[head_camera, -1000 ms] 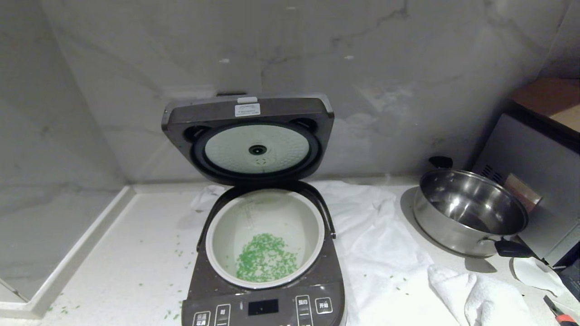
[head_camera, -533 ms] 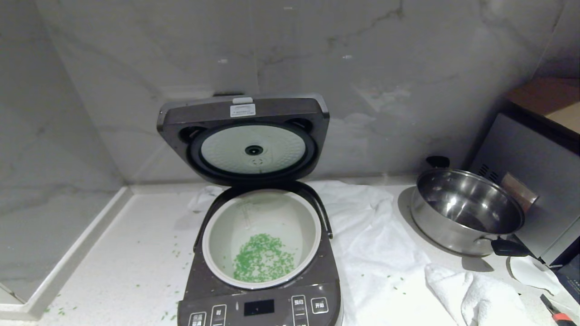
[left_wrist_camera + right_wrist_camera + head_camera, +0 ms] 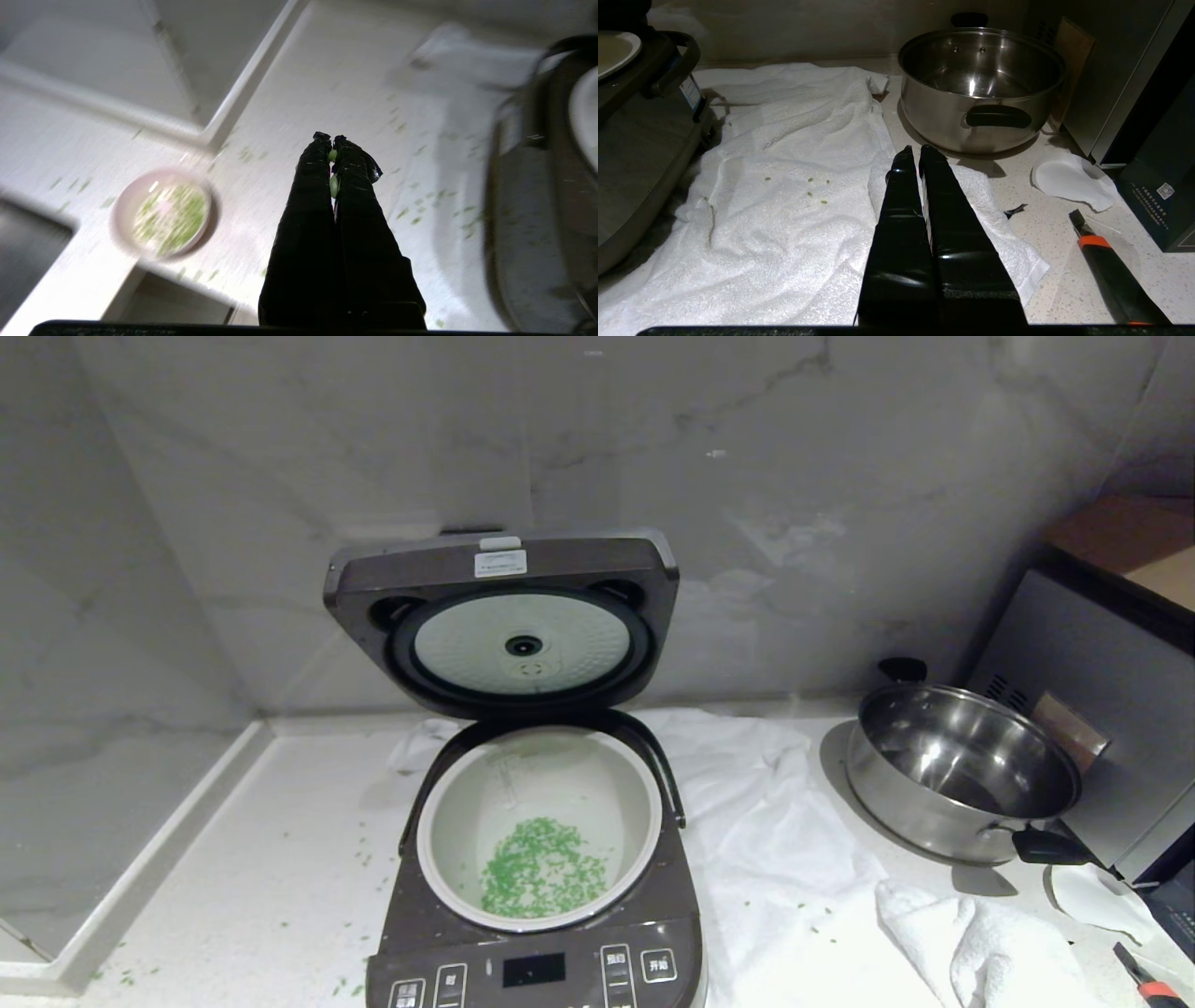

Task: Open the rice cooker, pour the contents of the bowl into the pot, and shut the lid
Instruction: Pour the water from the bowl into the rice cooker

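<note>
Already the lid (image 3: 501, 616) stands up on the rice cooker (image 3: 537, 943) and green bits (image 3: 541, 877) lie in its pot (image 3: 539, 784), yet the bowl (image 3: 161, 214) on the counter (image 3: 327, 84) holds more, near the left claw (image 3: 332, 140), clenched on a couple of bits.

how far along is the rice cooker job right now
Done: the lid stands open, and green bits already lie in the pot. In hand: a couple of green bits; the left end effector is shut on them, above the counter, apart from the bowl, which holds more green bits. Left: pour the bowl, close the lid. The right end effector idles shut over the towel.
</note>
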### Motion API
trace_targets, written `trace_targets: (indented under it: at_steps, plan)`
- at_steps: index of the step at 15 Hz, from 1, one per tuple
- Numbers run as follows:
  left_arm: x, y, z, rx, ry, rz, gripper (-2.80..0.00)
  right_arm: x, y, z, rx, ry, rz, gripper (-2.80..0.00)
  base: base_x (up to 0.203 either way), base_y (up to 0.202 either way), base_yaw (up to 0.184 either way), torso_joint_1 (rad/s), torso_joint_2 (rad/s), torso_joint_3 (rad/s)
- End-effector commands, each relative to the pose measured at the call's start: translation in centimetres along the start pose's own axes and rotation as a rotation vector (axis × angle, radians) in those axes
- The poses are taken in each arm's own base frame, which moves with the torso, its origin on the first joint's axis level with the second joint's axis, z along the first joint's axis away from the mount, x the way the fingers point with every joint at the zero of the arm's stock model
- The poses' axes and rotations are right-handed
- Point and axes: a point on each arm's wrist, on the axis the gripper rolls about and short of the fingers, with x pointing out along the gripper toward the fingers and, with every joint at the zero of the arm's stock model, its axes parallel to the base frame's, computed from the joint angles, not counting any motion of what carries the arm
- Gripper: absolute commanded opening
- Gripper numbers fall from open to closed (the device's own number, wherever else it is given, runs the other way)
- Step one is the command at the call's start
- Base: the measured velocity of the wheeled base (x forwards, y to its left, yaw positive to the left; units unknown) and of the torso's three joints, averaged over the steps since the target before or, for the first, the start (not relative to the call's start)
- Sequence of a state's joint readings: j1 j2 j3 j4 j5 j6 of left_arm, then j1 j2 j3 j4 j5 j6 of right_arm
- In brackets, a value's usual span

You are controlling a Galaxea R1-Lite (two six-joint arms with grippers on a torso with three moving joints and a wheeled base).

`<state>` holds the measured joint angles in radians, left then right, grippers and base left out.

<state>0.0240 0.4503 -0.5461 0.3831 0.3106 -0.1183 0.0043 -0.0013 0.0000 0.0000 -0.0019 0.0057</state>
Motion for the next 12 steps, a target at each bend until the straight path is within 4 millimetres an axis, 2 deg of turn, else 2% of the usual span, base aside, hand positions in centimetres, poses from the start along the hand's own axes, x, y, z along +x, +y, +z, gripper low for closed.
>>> trace_targets:
  at_steps: [1, 3, 6, 10, 12]
  plan:
    - [3.2, -1.1, 3.0, 0.072, 0.327, 0.134, -2.80, 0.0, 0.0, 0.0, 0.000, 0.003, 0.001, -2.80, 0.000, 0.000, 0.000, 0.000, 0.00, 0.000]
    - [5.3, -1.2, 3.7, 0.094, 0.494, 0.254, -2.80, 0.0, 0.0, 0.0, 0.000, 0.003, 0.001, -2.80, 0.000, 0.000, 0.000, 0.000, 0.00, 0.000]
    - [8.1, 0.3, 4.2, 0.089, 0.644, 0.441, -2.80, 0.0, 0.0, 0.0, 0.000, 0.003, 0.001, -2.80, 0.000, 0.000, 0.000, 0.000, 0.00, 0.000]
    - [10.0, 4.6, 3.7, 0.036, 0.729, 0.556, -2.80, 0.0, 0.0, 0.0, 0.000, 0.003, 0.001, -2.80, 0.000, 0.000, 0.000, 0.000, 0.00, 0.000]
    - [10.8, 7.5, 2.4, -0.015, 0.781, 0.563, -2.80, 0.0, 0.0, 0.0, 0.000, 0.003, 0.001, -2.80, 0.000, 0.000, 0.000, 0.000, 0.00, 0.000]
